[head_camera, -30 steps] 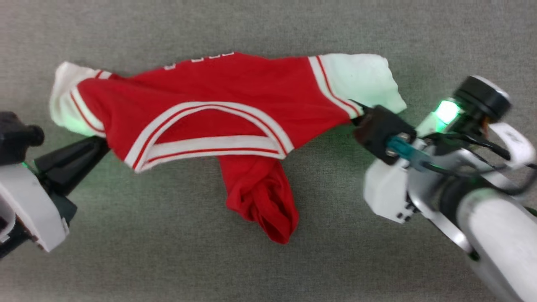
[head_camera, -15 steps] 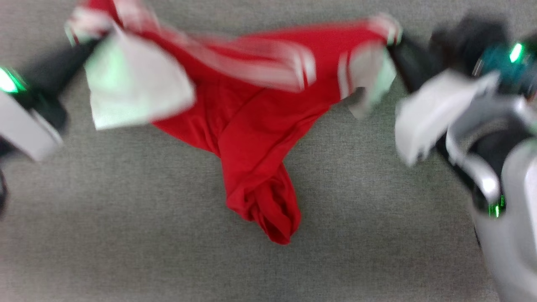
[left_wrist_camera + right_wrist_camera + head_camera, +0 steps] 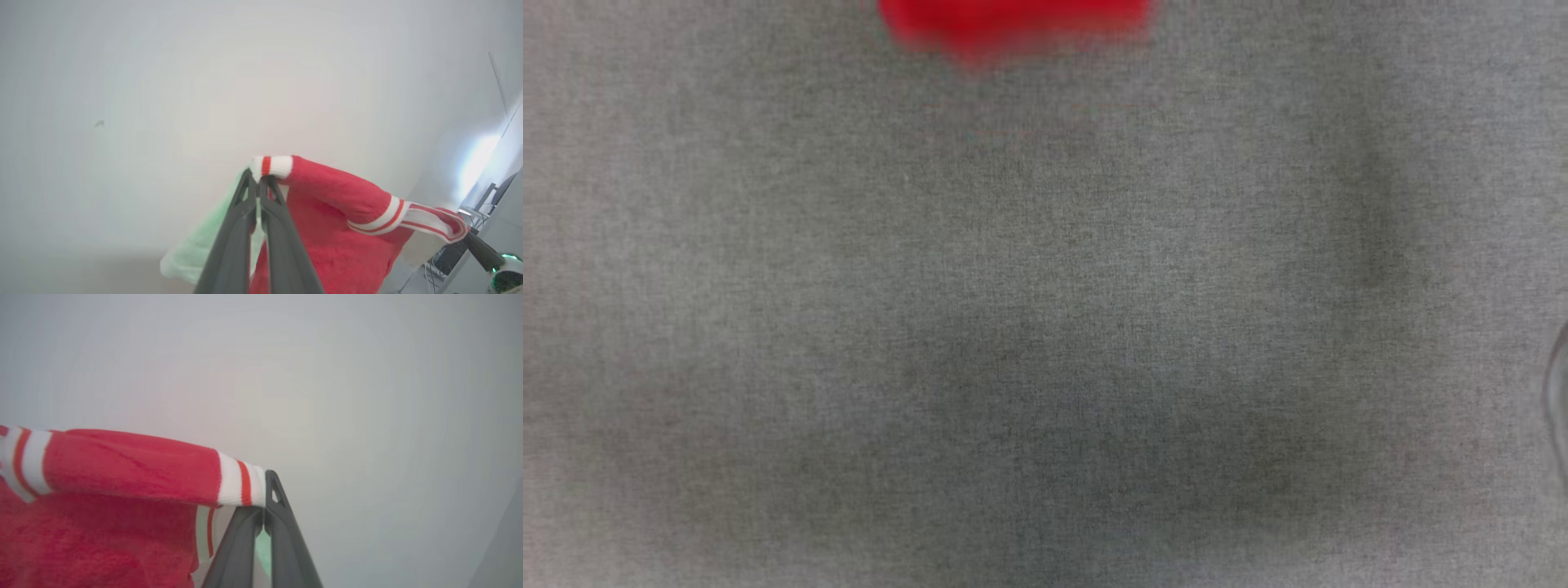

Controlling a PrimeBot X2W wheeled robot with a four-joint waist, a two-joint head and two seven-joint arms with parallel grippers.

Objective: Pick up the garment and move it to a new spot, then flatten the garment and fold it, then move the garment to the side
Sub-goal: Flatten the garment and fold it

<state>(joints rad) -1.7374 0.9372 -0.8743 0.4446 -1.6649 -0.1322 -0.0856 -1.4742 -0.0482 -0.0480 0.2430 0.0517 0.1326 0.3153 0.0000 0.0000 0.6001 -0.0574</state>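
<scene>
The garment (image 3: 1013, 23) is a red shirt with white sleeves and striped trim; in the head view only its blurred red lower end hangs at the top edge. In the left wrist view my left gripper (image 3: 258, 179) is shut on the striped trim of one shoulder of the garment (image 3: 335, 228), which hangs in the air. In the right wrist view my right gripper (image 3: 265, 477) is shut on the striped trim of the other shoulder of the garment (image 3: 122, 473). The red cloth stretches between the two grippers.
Grey cloth surface (image 3: 1045, 327) spreads under the head camera, with a faint shadow in its lower half. Pale wall fills the background behind both grippers. The right arm's fingers (image 3: 482, 253) and some distant equipment appear at the lower right of the left wrist view.
Both grippers have lifted the garment off the grey surface and up past the top of the head view; its bunched red hem, which lay on the surface, now hangs at the top edge.
</scene>
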